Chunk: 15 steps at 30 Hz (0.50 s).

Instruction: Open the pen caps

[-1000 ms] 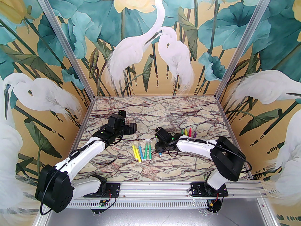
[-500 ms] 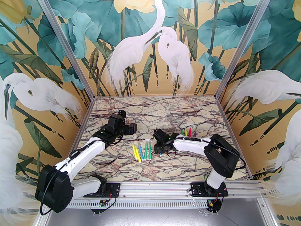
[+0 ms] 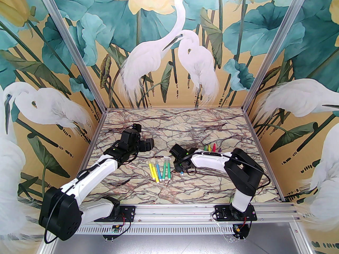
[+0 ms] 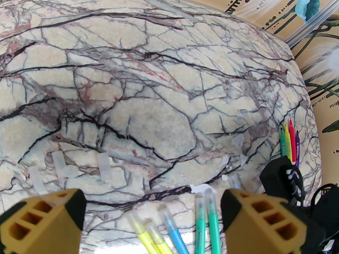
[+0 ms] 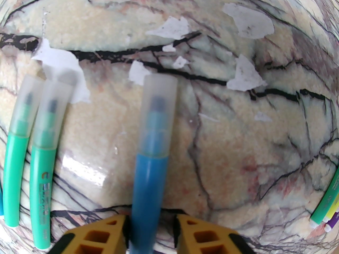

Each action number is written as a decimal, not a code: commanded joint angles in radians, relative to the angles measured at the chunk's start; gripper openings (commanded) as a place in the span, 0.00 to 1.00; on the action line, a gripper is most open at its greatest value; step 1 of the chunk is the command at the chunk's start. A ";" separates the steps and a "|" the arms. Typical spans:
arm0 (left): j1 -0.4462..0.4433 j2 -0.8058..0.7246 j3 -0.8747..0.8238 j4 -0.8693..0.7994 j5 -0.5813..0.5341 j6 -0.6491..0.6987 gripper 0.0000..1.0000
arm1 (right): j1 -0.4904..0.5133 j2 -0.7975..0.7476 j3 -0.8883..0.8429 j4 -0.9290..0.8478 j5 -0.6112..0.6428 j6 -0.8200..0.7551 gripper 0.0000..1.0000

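Currently my right hand [image 5: 151,218] straddles the blue plastic marker pen [image 5: 149,178], can't tell if clamped; a loose hold lets it slip when its see-through plastic cap [image 5: 159,110] is pulled.

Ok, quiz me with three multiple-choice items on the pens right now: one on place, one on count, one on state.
1. The blue pen between the right gripper fingers lies:
A. right of the two green pens
B. between them
C. left of them

2. Uncapped pens grouped at the far right:
A. two
B. four
C. seven

3. The blue pen's cap is:
A. on its tip
B. off, on the table
C. on its butt end

Answers:
1. A, the green pair lies to its left.
2. B, green, yellow, pink and purple tips show.
3. A, the clear cap covers the tip.
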 commanded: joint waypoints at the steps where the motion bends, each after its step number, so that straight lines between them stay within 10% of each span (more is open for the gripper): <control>1: 0.006 -0.019 -0.014 -0.012 -0.022 0.008 0.89 | 0.010 0.045 0.021 -0.011 0.013 0.014 0.30; 15: 0.007 0.006 -0.019 0.016 0.015 0.001 0.89 | 0.013 0.049 0.023 -0.012 0.048 0.012 0.17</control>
